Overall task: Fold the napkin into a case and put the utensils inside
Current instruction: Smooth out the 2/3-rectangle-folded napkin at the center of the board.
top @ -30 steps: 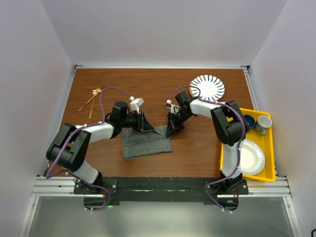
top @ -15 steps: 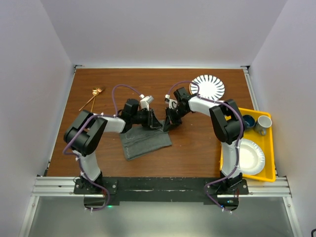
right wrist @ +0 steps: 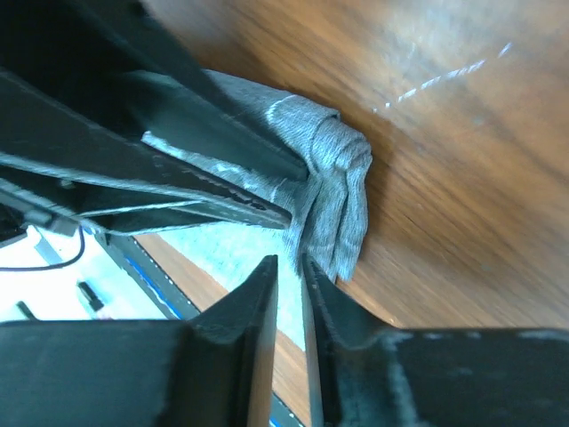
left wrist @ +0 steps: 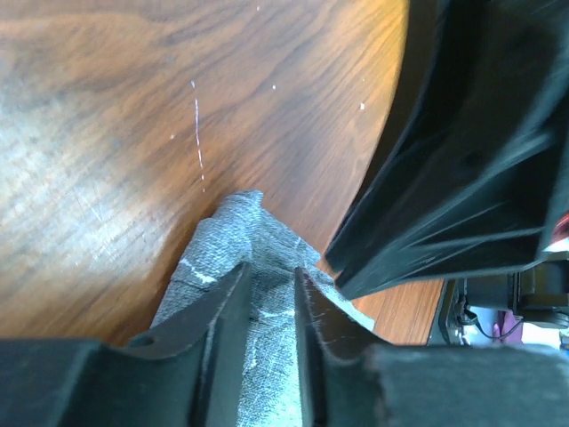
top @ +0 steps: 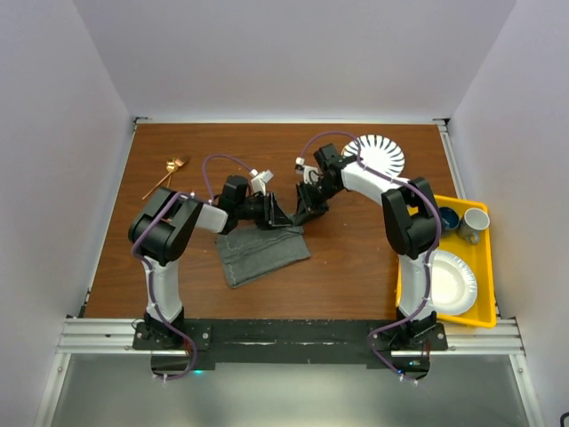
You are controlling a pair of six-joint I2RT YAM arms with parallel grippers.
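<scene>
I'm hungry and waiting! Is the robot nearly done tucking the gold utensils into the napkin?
Not yet. Done: the napkin is folded over into a smaller layered shape. In hand: the left hand pinches its far corner, with the right hand close beside. Left: finishing the case and slipping in the utensils, lying untouched at the far left of the table.

- napkin [top: 264, 253]: dark grey, faint lighter stitching seen along the hems
- utensils [top: 167, 174]: finished in shiny gold-copper
- table [top: 356, 253]: done in brown wood grain
- plate [top: 374, 157]: white, striped with black rays fanned out from the middle
- tray [top: 487, 271]: coloured bright yellow
</scene>
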